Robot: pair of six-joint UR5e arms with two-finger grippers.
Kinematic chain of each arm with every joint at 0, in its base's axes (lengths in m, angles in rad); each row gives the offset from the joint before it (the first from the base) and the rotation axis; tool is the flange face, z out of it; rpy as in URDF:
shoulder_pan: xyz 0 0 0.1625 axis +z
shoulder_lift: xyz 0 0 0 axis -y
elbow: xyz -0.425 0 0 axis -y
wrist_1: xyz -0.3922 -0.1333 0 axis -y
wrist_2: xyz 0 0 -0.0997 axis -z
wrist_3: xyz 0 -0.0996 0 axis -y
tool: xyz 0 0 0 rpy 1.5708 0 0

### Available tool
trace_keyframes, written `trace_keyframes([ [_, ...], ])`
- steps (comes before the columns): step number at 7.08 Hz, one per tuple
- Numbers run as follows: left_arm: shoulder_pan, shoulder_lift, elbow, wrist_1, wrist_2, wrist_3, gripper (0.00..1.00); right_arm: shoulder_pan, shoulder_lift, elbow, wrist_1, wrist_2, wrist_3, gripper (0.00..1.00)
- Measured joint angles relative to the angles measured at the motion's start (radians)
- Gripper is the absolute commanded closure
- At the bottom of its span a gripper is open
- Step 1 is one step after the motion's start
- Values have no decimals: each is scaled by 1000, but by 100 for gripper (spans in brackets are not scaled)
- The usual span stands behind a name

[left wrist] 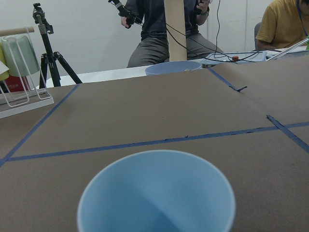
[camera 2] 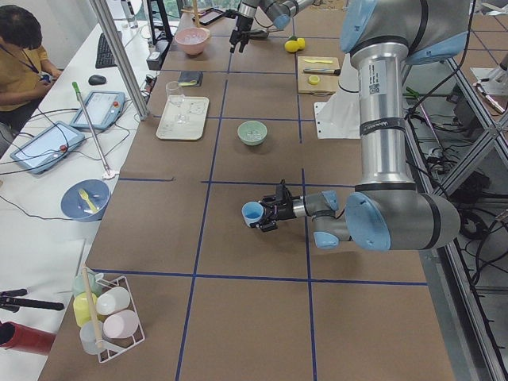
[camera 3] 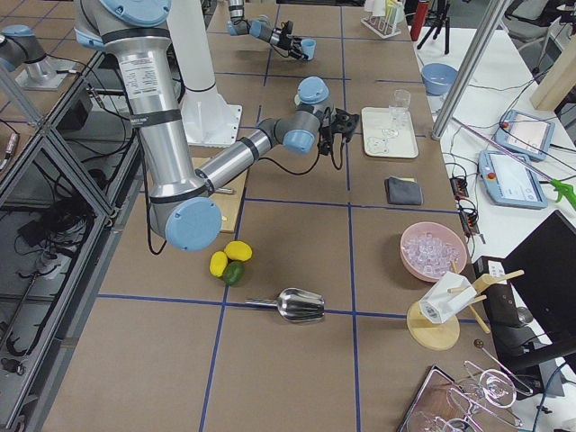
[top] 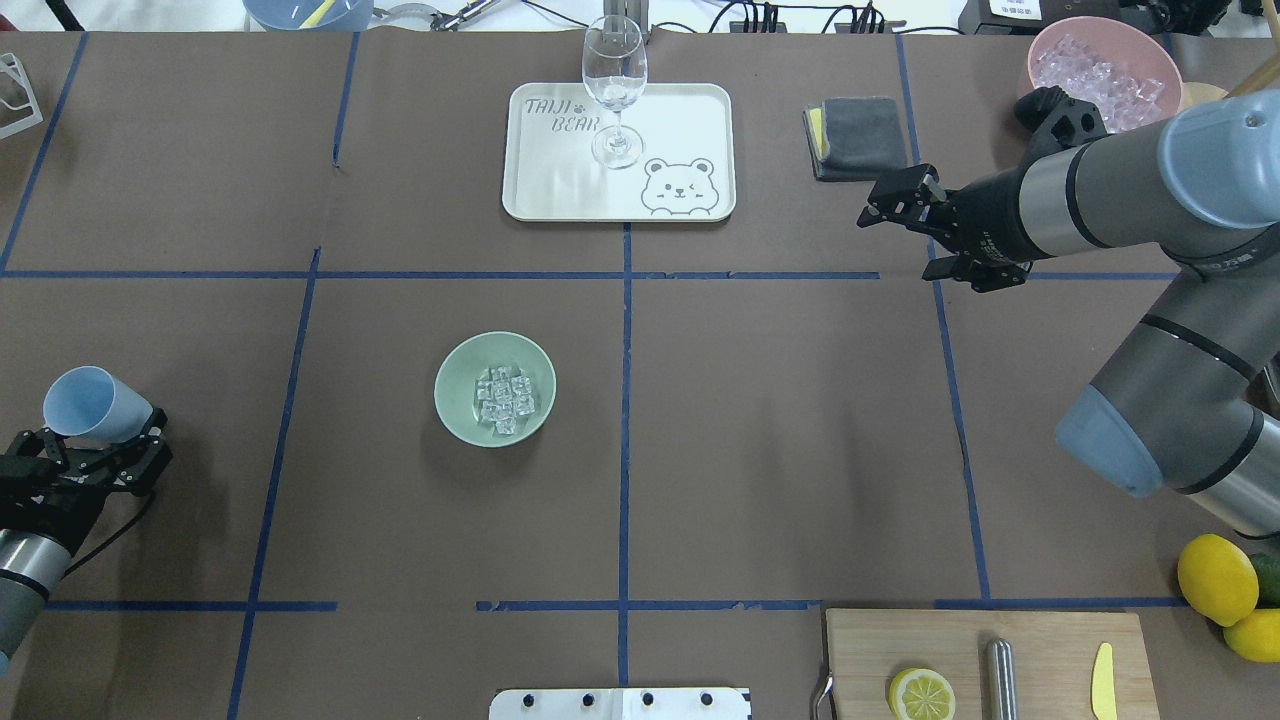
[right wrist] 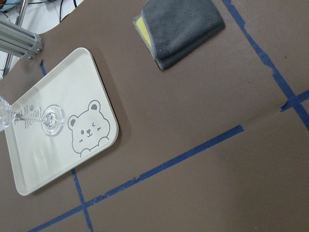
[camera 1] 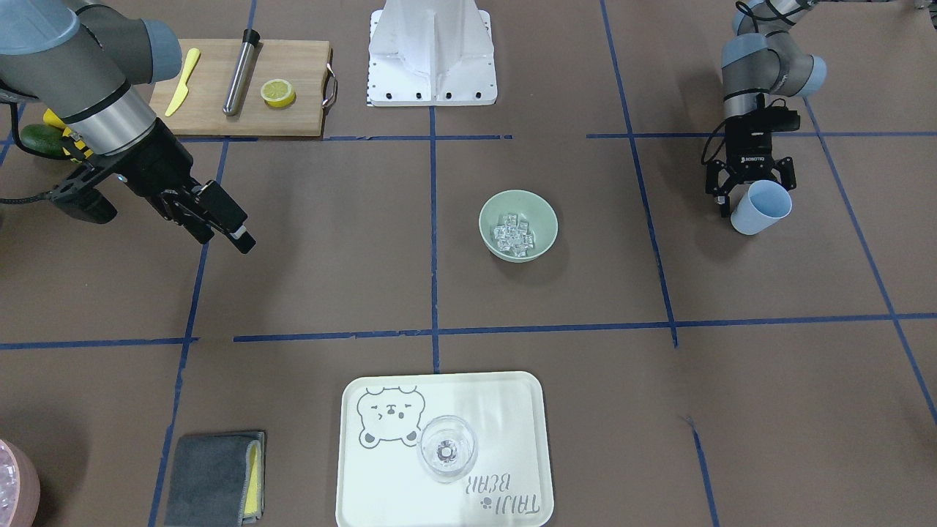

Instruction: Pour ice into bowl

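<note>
The pour looks done, judging by the ice (top: 503, 397) heaped in the sage bowl (top: 455, 400) near the middle of the desk, slightly toward its left edge; what remains is probably setting down the blue cup (top: 90, 402); the left hand (top: 100, 432), open around it by the left edge, should grip it and turn it upright before lowering, then release gently; the cup is tipped and looks empty; the right hand (top: 893, 245) hovers with fingers spread near the right edge; the pink container (top: 1045, 50) at the far right corner holds more cubes; the wine glass (top: 614, 85) appears empty.
</note>
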Motion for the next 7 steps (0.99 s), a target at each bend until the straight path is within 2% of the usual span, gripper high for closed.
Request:
trace_keyframes([
  [2,-5,44,-60,-3,-68,55,0,0,0,2,-1,0,0,0],
  [3,-6,96,-99,-3,-134,92,0,0,0,3,-1,1,0,0],
  [5,-8,184,-139,-3,-318,176,0,-1,0,16,-18,2,0,0],
  [7,-36,233,-194,-4,-524,376,0,-9,31,53,-109,3,2,0],
])
